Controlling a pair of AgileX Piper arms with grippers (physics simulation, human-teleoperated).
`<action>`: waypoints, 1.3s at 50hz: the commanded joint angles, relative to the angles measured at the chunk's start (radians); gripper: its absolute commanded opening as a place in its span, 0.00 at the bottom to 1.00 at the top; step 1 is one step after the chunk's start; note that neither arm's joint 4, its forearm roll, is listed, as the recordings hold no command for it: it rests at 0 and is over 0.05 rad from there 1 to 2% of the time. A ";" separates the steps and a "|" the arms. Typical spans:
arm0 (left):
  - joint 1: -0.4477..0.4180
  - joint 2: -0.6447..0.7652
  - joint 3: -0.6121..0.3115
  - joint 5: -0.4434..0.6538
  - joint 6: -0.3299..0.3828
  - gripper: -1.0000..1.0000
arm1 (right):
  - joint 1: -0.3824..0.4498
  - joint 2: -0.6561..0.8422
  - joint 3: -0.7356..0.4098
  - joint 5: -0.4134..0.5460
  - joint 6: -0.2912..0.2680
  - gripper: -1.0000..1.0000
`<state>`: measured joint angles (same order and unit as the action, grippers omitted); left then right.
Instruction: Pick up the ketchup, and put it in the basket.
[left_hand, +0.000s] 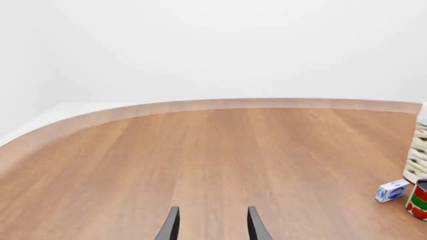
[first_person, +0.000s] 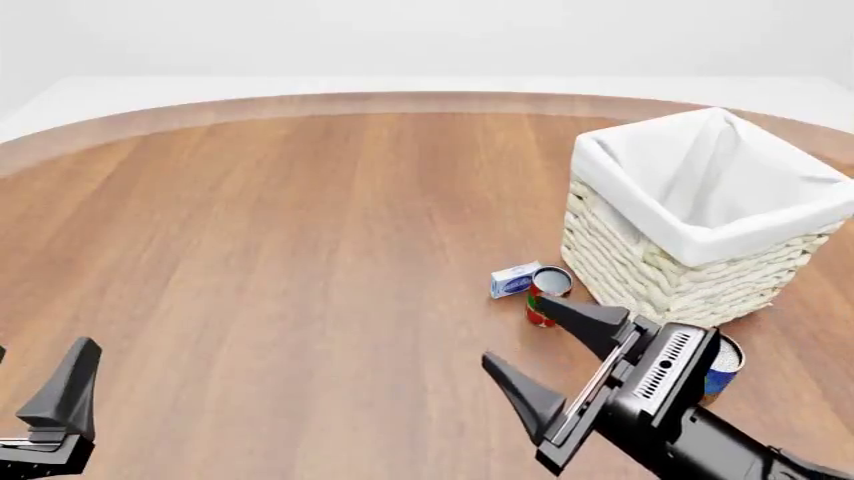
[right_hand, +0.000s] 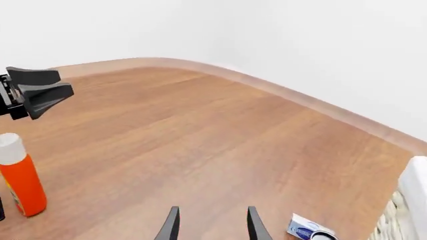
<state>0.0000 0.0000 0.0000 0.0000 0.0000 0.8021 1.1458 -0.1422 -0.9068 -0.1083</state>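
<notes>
The ketchup (right_hand: 21, 180), an orange-red bottle with a white cap, stands upright on the table and shows only in the right wrist view, off to one side of my right gripper (right_hand: 212, 214). It is out of the front view. The basket (first_person: 667, 275), cream wicker with a white liner, stands at the right and is empty as far as I can see. My right gripper (first_person: 514, 330) is open and empty in front of the basket. My left gripper (first_person: 43, 350) is open and empty at the near left, and it also shows in the right wrist view (right_hand: 40, 92).
A small white-and-blue box (first_person: 513, 280) and a short red-and-green can (first_person: 541, 305) sit by the basket's near-left corner. A blue can (first_person: 722, 367) stands behind my right gripper's body. The wooden table (first_person: 294, 230) has a rounded far edge.
</notes>
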 joint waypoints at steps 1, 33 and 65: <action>0.000 0.000 0.000 0.000 0.000 1.00 | 0.074 0.058 -0.037 -0.016 0.025 1.00; 0.000 0.000 0.000 0.000 0.000 1.00 | 0.149 0.023 -0.039 -0.009 0.076 1.00; 0.000 0.000 0.000 0.000 0.000 1.00 | 0.214 0.125 -0.159 0.072 0.165 1.00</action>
<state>0.0000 0.0000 0.0000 0.0000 0.0000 1.0057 1.2586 -0.2637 -0.8740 0.0299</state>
